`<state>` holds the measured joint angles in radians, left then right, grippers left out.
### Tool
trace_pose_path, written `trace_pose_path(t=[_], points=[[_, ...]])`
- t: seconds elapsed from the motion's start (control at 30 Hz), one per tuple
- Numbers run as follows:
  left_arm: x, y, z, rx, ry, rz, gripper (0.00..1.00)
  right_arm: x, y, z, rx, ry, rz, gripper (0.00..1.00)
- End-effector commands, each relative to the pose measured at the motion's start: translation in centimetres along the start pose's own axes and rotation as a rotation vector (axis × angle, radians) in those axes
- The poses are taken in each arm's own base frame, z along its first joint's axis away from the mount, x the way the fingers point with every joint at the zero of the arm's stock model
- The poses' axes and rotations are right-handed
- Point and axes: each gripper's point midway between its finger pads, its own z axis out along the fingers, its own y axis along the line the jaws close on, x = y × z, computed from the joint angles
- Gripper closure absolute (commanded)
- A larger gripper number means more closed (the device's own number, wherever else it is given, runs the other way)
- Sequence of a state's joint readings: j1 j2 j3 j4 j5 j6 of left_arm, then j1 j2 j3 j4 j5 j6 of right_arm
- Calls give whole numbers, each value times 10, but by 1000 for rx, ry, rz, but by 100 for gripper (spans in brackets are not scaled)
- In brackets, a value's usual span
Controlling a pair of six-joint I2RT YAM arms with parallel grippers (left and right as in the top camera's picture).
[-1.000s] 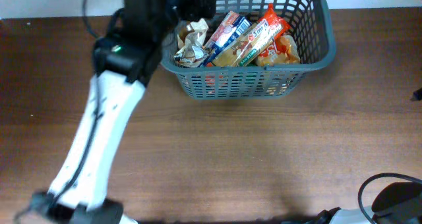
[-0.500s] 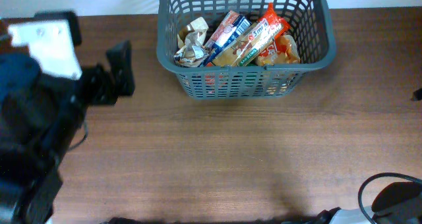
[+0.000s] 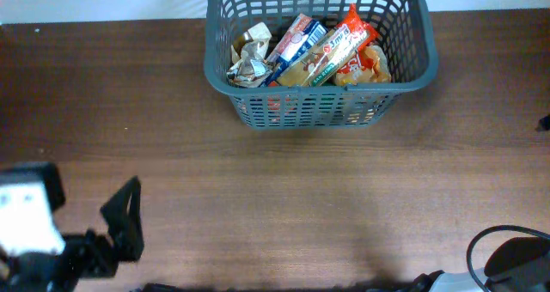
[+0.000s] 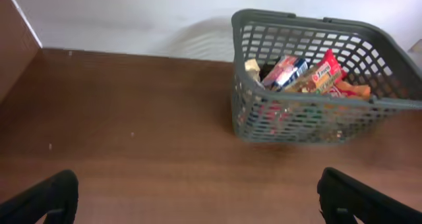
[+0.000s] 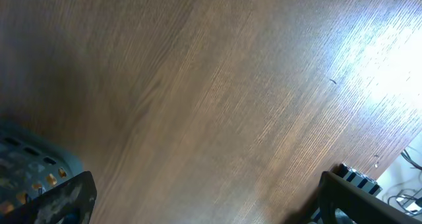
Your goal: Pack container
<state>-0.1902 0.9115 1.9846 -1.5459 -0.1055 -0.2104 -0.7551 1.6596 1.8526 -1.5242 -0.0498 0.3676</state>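
The container, a dark grey lattice basket, stands at the back of the table and holds several snack packets and a crumpled foil wrapper. It also shows in the left wrist view, far ahead of the fingers. My left gripper is at the front left corner of the table, open and empty, its fingertips wide apart in the left wrist view. My right gripper is open and empty over bare wood. A corner of the basket shows at the left of the right wrist view.
The brown wooden table stretches between basket and front edge. A black cable loops at the front right corner. A white wall runs behind the table.
My left arm has pulled back from the basket's left rim, swung across the left side of the table and moved to the front left corner. The basket's contents have not moved.
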Motion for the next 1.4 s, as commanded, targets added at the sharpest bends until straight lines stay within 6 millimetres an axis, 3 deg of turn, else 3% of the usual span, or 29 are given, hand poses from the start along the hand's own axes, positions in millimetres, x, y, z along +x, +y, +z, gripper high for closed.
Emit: trace_pose_path(t=[0.0, 0.13, 0.27, 0.43, 0.6, 0.7, 0.83, 1.07, 1.37], points=[[13, 7, -17, -7, -25, -44, 1, 1, -2, -4, -2, -11, 15, 1], [35, 11, -30, 6, -42, -70, 1, 1, -2, -4, -2, -11, 15, 1], [62, 13, -27, 23, -28, -117, 1, 1, -2, -4, -2, -11, 15, 1], [92, -4, -5, 140, 2, -164, 1, 1, -2, -4, -2, -11, 15, 1], [126, -21, 34, 225, 120, -166, 1, 1, -2, -4, -2, -11, 15, 1], [136, -31, 47, 279, 167, -168, 1, 1, -2, -4, -2, -11, 15, 1], [152, -29, 56, 263, 225, -172, 1, 1, -2, -4, -2, -11, 15, 1], [148, -12, 64, 163, 185, -141, 1, 1, -2, -4, -2, -11, 15, 1], [133, -18, 95, 197, 77, 59, 1, 1, -2, -4, -2, -11, 15, 1]])
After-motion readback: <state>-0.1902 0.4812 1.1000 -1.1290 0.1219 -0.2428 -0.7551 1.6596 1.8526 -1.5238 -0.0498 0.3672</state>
